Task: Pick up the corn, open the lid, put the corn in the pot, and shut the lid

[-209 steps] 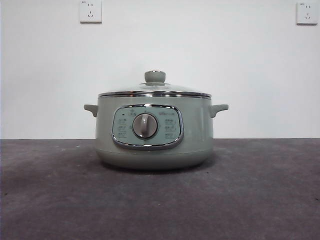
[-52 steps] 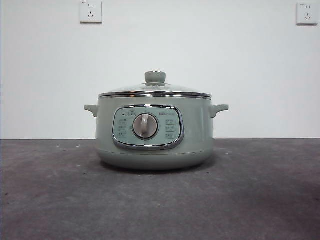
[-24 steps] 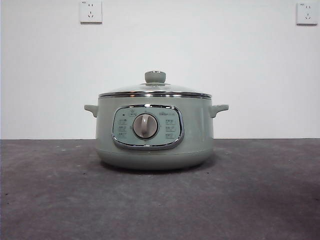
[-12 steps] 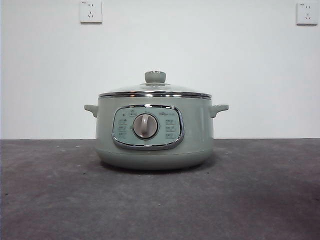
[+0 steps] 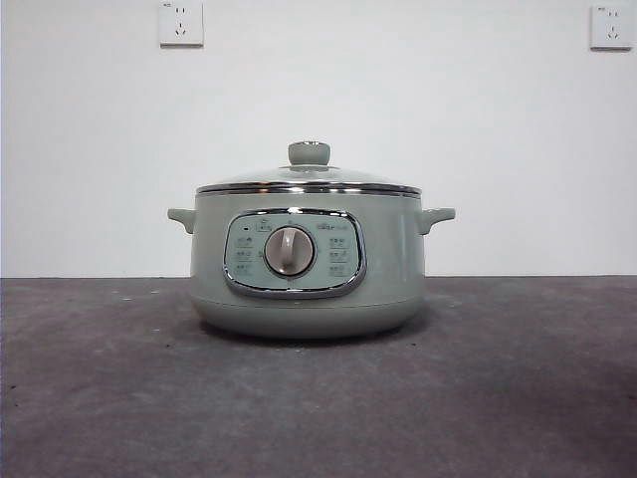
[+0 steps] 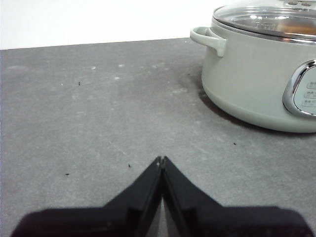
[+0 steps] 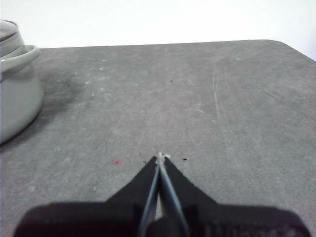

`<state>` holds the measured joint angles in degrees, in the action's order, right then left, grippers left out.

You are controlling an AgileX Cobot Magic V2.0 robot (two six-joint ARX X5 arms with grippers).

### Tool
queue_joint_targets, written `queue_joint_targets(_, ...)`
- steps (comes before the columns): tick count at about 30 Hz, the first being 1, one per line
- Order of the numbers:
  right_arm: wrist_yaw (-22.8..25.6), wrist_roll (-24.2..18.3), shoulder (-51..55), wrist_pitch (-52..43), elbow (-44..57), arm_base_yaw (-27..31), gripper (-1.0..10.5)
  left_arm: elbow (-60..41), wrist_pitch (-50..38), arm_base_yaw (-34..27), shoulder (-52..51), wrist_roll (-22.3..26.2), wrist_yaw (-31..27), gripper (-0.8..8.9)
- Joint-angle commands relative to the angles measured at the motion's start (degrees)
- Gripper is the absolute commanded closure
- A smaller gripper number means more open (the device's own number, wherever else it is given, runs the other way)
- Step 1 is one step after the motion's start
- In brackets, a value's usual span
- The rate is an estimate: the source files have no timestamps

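The corn shows in none of the three views as a clear shape; through the lid's glass in the left wrist view there is only an orange-brown tint, too blurred by reflections to name. The lid (image 5: 309,179) sits closed on the pot (image 5: 307,269), its steel rim flush all round and its pale green knob (image 5: 309,152) upright at the centre. From the front the shallow dome is seen edge-on, so the pot's inside cannot be read.

The pot stands in the middle of the grey worktop (image 5: 518,398), with its control panel (image 5: 294,253) and dial facing the front camera and a small handle on each side. In the left wrist view the pot (image 6: 252,79) is cut off at the frame edge, with one handle and a sliver of the chrome panel frame visible. In the right wrist view only a slice of the pot (image 7: 15,94) and one handle show.

The left hand (image 6: 161,160) hovers low over bare worktop well apart from the pot, its jaws pressed together with nothing between them. The right hand (image 7: 160,157) likewise has its jaws closed on nothing, over open worktop on the pot's other side.

Two wall sockets (image 5: 180,22) sit high on the white wall behind.
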<state>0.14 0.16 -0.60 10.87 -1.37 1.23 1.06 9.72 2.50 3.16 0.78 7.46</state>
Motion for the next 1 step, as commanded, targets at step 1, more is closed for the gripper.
queue_joint_targets(1,0.09,-0.24,0.09,-0.31,0.52,0.07,9.5,-0.57,-0.50,0.07,0.02,-0.57,0.04,8.16)
